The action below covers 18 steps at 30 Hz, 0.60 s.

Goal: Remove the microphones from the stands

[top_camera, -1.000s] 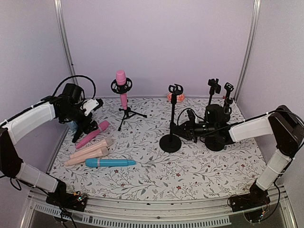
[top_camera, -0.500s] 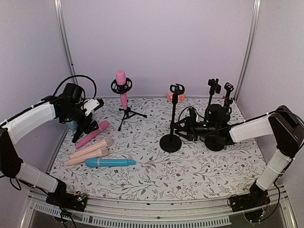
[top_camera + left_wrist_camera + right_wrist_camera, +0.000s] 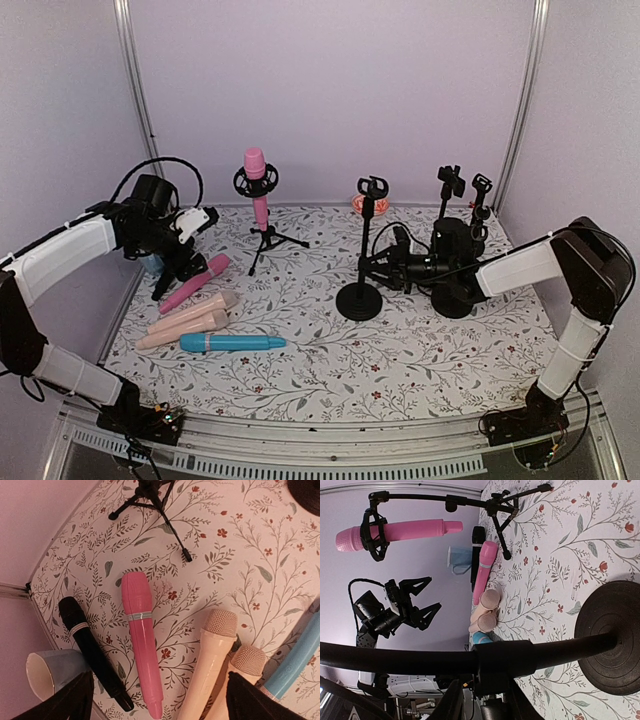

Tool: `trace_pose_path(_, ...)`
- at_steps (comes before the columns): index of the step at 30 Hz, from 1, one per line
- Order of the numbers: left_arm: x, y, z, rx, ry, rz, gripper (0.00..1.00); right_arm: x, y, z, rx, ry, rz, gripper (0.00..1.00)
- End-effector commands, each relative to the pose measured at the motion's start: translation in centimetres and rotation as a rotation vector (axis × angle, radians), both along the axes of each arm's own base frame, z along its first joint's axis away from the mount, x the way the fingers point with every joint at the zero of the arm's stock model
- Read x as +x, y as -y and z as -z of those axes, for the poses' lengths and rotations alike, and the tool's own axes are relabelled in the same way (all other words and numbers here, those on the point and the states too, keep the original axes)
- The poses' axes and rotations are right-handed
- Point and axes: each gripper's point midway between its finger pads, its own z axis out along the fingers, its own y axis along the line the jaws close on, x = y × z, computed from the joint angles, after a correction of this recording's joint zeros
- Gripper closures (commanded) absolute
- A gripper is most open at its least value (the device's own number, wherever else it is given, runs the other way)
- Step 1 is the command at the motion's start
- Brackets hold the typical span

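The pink microphone (image 3: 256, 170) stands upright in the black shock mount of a tripod stand (image 3: 266, 240) at the back left; it also shows in the right wrist view (image 3: 400, 532). My left gripper (image 3: 196, 222) is open and empty, low over loose microphones on the table (image 3: 157, 687). My right gripper (image 3: 372, 270) is at the pole of a separate black round-base stand (image 3: 359, 300). In the right wrist view that pole crosses the right gripper (image 3: 485, 692). The jaws stand narrowly apart beside the pole's collar, and the fingertips are hidden.
Loose on the left lie a pink microphone (image 3: 140, 630), a black one (image 3: 87, 647), two beige ones (image 3: 190, 312) and a blue one (image 3: 232, 343). A pale blue cup (image 3: 45, 667) sits by the left wall. More black stands (image 3: 450, 190) rise at the back right.
My right gripper has edged up and left against the round-base stand's pole. The left arm has barely moved.
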Motion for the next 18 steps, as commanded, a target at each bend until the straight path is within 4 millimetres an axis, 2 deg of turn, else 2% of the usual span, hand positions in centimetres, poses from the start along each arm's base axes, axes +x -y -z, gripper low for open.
trace_pose_path(1, -0.4, 0.6, -0.8, -0.013, 0.020, 0.024, 0.07, 0.7, -0.2, -1.2, 0.033, 0.036, -0.010, 0.75)
trace_pose_path(5, -0.5, 0.6, -0.8, -0.014, 0.020, 0.024, 0.07, 0.7, 0.0, -0.8, -0.004, 0.034, -0.006, 0.84)
trace_pose_path(11, -0.5, 0.6, -0.8, -0.015, 0.020, 0.027, 0.07, 0.8, 1.3, 1.2, -0.192, 0.083, 0.020, 0.99)
trace_pose_path(18, -0.4, 0.9, -0.8, -0.023, 0.017, 0.031, 0.07, 1.0, 3.0, 3.1, -0.397, 0.169, 0.055, 1.00)
